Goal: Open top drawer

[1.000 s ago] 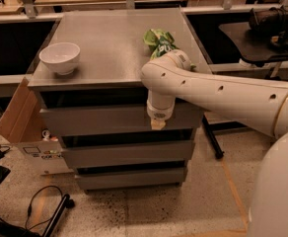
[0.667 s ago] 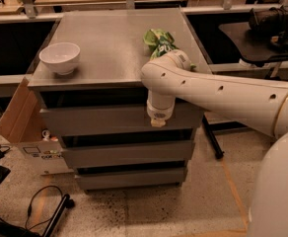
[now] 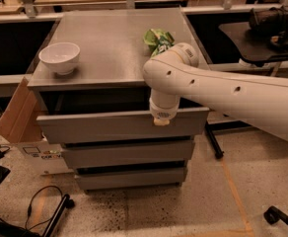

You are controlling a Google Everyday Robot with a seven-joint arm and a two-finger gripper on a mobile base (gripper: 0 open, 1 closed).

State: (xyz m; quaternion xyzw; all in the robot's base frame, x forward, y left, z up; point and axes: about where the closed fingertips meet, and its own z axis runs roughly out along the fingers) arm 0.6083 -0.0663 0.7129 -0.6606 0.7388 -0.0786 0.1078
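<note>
Stretched in from the right, a thick white jointed robot arm point(image 3: 233, 90), bent down at the wrist over the front of a grey metal bench point(image 3: 114, 48) with three drawers. Just under the bench top, the wide grey handleless top drawer point(image 3: 94, 127), standing forward of the two below, with a dark gap showing above its front: partly out, by the look of it, and not yet fully open. Stacked beneath and seemingly shut, the narrower grey middle drawer front point(image 3: 126, 153) and the grey bottom drawer front point(image 3: 131, 177). Leaning at the bench's left side, an open brown cardboard box, its flap up. On the bench top, well apart, a round white bowl point(image 3: 60, 57) near the left edge and a crumpled green packet point(image 3: 158, 38) toward the right, just behind the arm's bend. Smallest of all, the pale claw point(image 3: 161, 121), set at the upper lip of the top drawer's front, right of centre; wide or narrow, impossible to tell. For a clean finish: pull straight out toward the camera, level with the runners, holding low enough on the lip to avoid slipping off. Slow and even, to avoid skewing the drawer with an off-centre pull. Ease off before the end of travel, to spare the bowl a jolt.
</note>
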